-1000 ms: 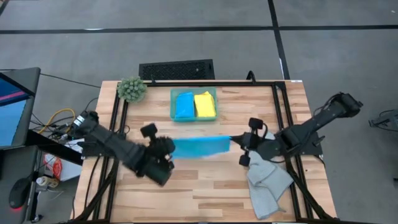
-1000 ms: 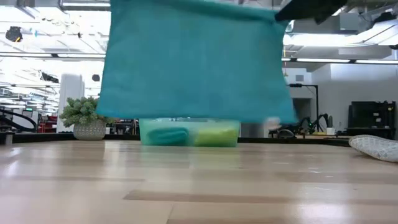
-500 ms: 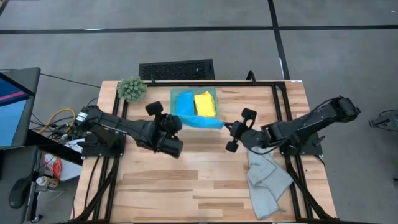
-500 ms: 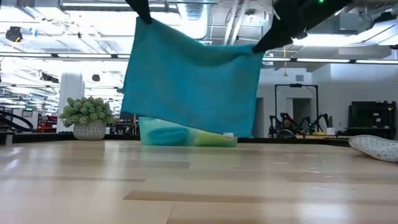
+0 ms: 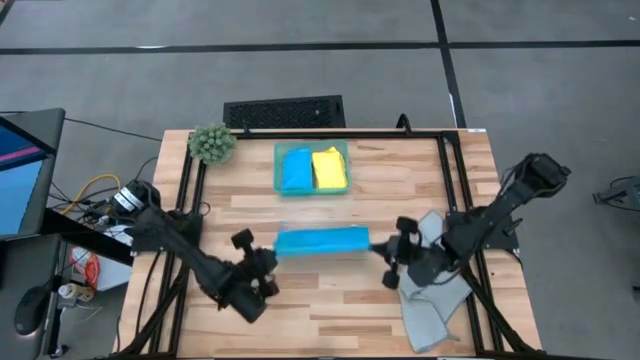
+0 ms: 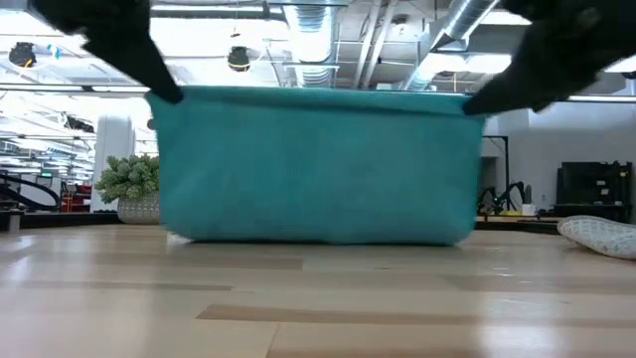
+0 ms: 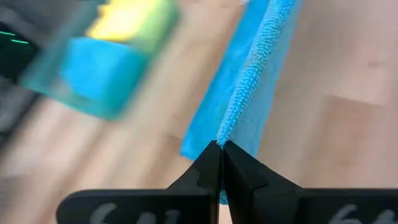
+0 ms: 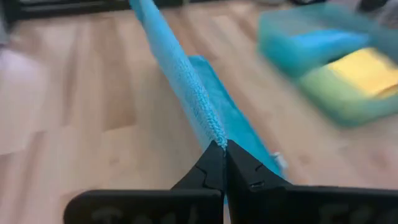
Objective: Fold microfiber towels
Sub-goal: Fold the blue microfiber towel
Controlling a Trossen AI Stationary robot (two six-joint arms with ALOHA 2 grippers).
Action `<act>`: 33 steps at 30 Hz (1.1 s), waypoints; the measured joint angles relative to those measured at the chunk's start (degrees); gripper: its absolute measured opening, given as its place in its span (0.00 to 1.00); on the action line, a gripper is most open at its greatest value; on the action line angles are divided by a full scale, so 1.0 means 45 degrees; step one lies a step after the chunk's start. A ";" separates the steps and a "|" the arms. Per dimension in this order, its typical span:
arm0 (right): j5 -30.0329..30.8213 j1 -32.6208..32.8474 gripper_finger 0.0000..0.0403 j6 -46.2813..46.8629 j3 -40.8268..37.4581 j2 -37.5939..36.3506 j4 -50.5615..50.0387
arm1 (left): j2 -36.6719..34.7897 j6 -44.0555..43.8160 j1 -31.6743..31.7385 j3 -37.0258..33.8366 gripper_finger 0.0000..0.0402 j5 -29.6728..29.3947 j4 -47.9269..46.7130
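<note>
At table centre, blue towel (image 5: 322,241) is clamped taut between left gripper (image 5: 262,262) at 9 o'clock and right gripper (image 5: 393,256) at 3; corners should be lowered level.

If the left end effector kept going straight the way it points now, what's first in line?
Likely the hanging blue towel, then the table top: the left end effector points slantwise down, below the right one, with the towel stretched between them, both shut on its top edge. The teal tray sits off that line, though depth is unclear.
</note>
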 joint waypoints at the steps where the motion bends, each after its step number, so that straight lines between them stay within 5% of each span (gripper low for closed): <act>1: 0.0042 0.0277 0.04 0.0341 -0.0004 0.0237 0.0229 | -0.0009 0.0047 -0.0173 -0.0207 0.00 0.0110 0.0694; 13: -0.0339 -0.0636 0.05 0.2433 -0.0001 0.2965 0.0693 | -0.0010 0.0094 0.1004 -0.1771 0.00 0.0447 0.2197; 33: -0.2402 -0.3321 0.13 0.1993 0.0005 0.3023 -0.0115 | -0.0010 0.1463 0.2430 -0.3829 0.00 0.1494 0.5431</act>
